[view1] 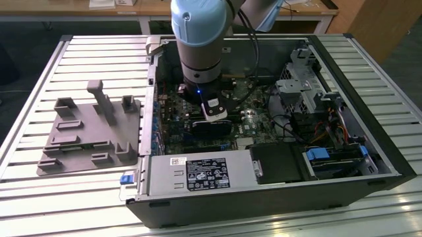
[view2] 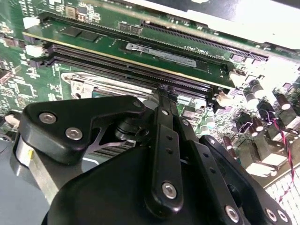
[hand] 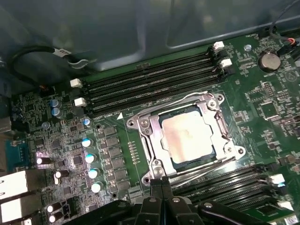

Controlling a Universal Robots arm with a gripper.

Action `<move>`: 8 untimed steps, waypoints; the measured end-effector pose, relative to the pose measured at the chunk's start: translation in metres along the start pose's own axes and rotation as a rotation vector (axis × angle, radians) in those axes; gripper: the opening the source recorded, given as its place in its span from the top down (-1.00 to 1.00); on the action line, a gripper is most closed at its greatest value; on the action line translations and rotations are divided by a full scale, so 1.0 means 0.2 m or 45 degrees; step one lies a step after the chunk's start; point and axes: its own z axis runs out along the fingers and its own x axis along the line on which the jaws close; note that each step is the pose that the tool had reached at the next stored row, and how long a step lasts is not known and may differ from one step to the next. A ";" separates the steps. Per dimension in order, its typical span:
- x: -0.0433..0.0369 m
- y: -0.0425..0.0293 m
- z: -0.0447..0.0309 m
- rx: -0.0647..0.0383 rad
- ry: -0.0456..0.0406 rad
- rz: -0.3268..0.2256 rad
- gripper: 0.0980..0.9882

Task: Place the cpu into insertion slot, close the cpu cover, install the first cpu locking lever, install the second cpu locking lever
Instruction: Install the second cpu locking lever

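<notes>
In the first wrist view the cpu lies flat in the insertion slot, its dull silver top showing. The cpu cover is down around it as a silvery frame. One thin wire lever runs along the side by the memory slots, and another lever runs along the opposite side. My gripper is shut, its fingertips pressed together at the socket's corner beside that second lever's end. I cannot tell whether the tips touch the lever. The second wrist view has the gripper over the cover's edge. The exterior view shows the gripper inside the open case.
Black memory slots flank the socket on two sides, with capacitors and a coin battery nearby. The case wall rises behind the board. Outside, a grey fixture sits on the slatted table; a power supply fills the case front.
</notes>
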 end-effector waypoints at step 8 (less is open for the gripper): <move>0.009 -0.009 0.032 -0.047 0.013 0.004 0.99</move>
